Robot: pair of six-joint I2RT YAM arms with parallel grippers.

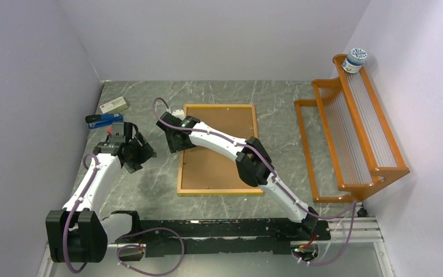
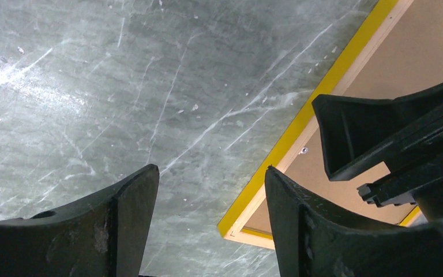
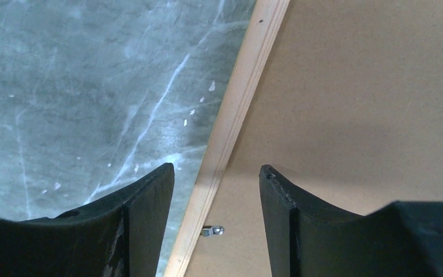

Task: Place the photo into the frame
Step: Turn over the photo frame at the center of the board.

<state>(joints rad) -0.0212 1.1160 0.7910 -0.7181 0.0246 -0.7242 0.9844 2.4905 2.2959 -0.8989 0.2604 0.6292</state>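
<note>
Open, our right gripper (image 3: 216, 169) straddles the left rail of the yellow-orange wooden frame (image 3: 231, 133), we think to reach its small metal clip (image 3: 213, 231); left gripper (image 2: 210, 170) is open, empty.

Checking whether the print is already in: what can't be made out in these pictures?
The photo: in no view; if it lies in the frame, the backing panel hides it.
Middle of the frame's left edge: top view, the right pincer covers it.
Tin label: top view, too small to read.
Frame's right side: both wrist views, cut off by the picture edge.
</note>
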